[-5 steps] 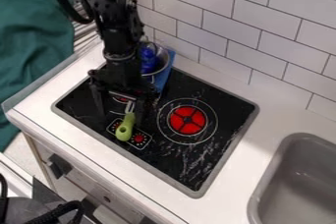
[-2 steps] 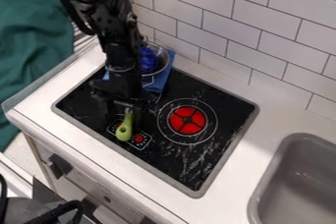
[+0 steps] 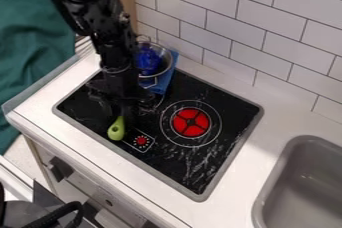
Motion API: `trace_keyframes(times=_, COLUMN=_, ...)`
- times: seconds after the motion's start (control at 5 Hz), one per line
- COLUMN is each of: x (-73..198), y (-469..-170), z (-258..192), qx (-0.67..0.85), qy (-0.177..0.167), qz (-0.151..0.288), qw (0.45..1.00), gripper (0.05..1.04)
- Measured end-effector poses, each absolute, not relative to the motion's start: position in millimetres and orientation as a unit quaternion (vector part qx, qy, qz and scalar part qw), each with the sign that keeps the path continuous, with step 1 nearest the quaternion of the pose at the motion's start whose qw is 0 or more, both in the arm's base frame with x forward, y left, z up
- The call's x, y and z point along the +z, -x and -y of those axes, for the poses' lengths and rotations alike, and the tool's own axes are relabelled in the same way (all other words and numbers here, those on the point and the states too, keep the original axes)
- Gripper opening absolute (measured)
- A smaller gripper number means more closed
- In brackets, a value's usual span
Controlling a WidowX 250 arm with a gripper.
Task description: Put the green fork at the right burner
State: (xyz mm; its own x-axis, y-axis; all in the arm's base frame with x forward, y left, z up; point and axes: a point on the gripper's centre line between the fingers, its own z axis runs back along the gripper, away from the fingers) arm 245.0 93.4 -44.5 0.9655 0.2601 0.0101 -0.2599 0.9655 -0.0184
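Over the left part of the black stove hangs my gripper, shut on the green fork. The fork has its rounded green handle pointing toward the stove's front edge; its tines are hidden under the gripper. The handle's end is just left of the red dotted knob print. To the right of the gripper lies the right burner, a red disc inside white rings, with nothing on it.
Behind the gripper, a metal pot holding a blue object stands by a blue cloth. A tiled wall rises behind the counter. The grey sink lies at right.
The gripper's fingers stood wide apart around the fork and have closed on it. The fork's handle has shifted slightly left, uncovering more of the pot.
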Motion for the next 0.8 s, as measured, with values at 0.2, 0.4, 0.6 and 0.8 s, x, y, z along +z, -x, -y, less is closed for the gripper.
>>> trace_keyframes(times=0.2, x=-38.5, y=-236.3, z=-84.3, qx=0.128, qy=0.000, qz=0.002, qw=0.992, gripper=0.280)
trace_keyframes(times=0.4, x=-21.9, y=-236.7, z=-77.5, qx=0.122, qy=-0.017, qz=0.014, qw=0.992, gripper=0.280)
trace_keyframes(times=0.6, x=-2.8, y=-236.9, z=-64.0, qx=0.109, qy=-0.041, qz=0.035, qw=0.993, gripper=0.280)
trace_keyframes(times=0.8, x=3.0, y=-242.0, z=-50.0, qx=0.085, qy=-0.047, qz=0.044, qw=0.994, gripper=0.280)
